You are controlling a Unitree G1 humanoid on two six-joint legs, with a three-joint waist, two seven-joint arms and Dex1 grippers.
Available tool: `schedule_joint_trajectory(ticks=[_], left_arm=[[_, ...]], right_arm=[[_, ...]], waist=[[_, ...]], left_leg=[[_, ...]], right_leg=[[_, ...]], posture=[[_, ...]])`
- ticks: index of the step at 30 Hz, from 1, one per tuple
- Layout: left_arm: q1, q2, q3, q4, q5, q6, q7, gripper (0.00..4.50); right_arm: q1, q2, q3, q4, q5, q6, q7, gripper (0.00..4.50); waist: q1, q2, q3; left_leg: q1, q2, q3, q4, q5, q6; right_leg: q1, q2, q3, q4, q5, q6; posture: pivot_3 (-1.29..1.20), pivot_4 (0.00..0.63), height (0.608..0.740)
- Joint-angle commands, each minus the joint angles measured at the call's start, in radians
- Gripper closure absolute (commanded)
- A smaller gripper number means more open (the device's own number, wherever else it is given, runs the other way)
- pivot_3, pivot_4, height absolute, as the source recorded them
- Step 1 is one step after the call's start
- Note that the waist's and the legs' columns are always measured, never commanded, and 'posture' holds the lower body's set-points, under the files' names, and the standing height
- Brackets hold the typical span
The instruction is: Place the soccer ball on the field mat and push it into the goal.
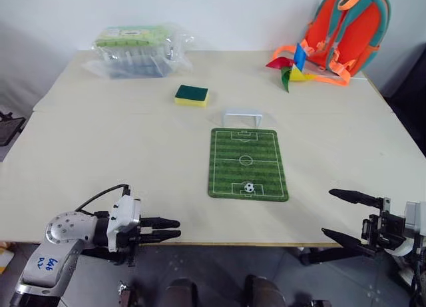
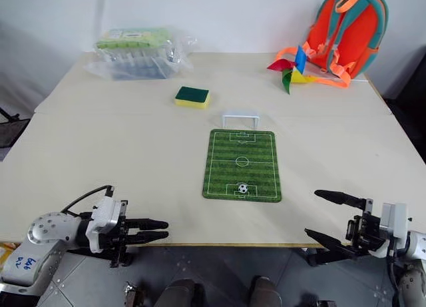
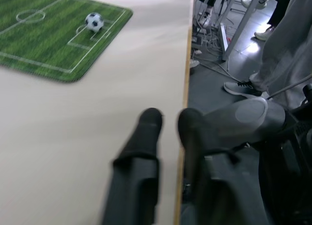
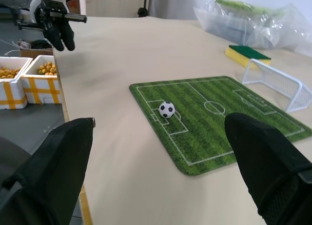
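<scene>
The soccer ball [image 1: 249, 187] rests on the field mat [image 1: 247, 147], inside the penalty box at the mat's near end. The white goal [image 1: 241, 115] stands just beyond the mat's far edge, on the table. My left gripper [image 1: 174, 228] is shut with nothing in it, level at the table's front edge, well to the left of the mat and pointing right. At the front right, over the table's edge, my right gripper [image 1: 331, 212] is open and empty, pointing left toward the mat. The right wrist view has the ball [image 4: 166, 109] between its two wide-spread fingers, far ahead.
A green-and-yellow sponge [image 1: 192, 94] lies behind the goal to the left. A plastic-wrapped pack [image 1: 136, 50] sits at the back left, a pinwheel [image 1: 291, 64] and an orange backpack [image 1: 346, 27] at the back right. White boxes [image 4: 29, 78] stand beside the table.
</scene>
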Motion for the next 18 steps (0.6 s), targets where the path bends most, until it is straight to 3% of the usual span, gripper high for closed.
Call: schedule_joint_trajectory(ticks=[1, 9, 18], left_arm=[[-0.07, -0.035, -0.078, -0.032, 0.029, -0.001, 0.035, 4.44], [-0.366, -0.226, -0.321, 0.083, 0.129, 0.125, 0.15, 4.44], [-0.537, -0.396, -0.447, 0.306, 0.268, 0.124, 0.253, 4.44]], right_arm=[[-0.005, -0.044, -0.043, 0.082, -0.013, -0.044, 0.068, 0.0], [-0.016, -0.092, -0.069, 0.191, -0.015, -0.084, 0.08, 0.0], [0.065, -0.06, -0.091, 0.119, -0.014, -0.09, 0.021, 0.0]], waist=[[0.001, 0.0, 0.0], [-0.004, 0.002, -0.001], [0.0, 0.002, -0.001]], left_leg=[[0.001, 0.0, 0.0, 0.0, 0.0, 0.0], [0.001, -0.001, 0.0, 0.001, 0.0, 0.001], [0.0, -0.001, 0.0, 0.002, -0.001, 0.001]], right_leg=[[0.001, 0.0, 0.0, 0.0, 0.0, 0.0], [0.002, 0.0, 0.0, 0.0, 0.001, 0.001], [0.003, 0.0, 0.0, -0.002, 0.001, 0.002]], posture=[[0.0, 0.15, 0.74], [0.0, 0.15, 0.74], [0.0, 0.15, 0.74]])
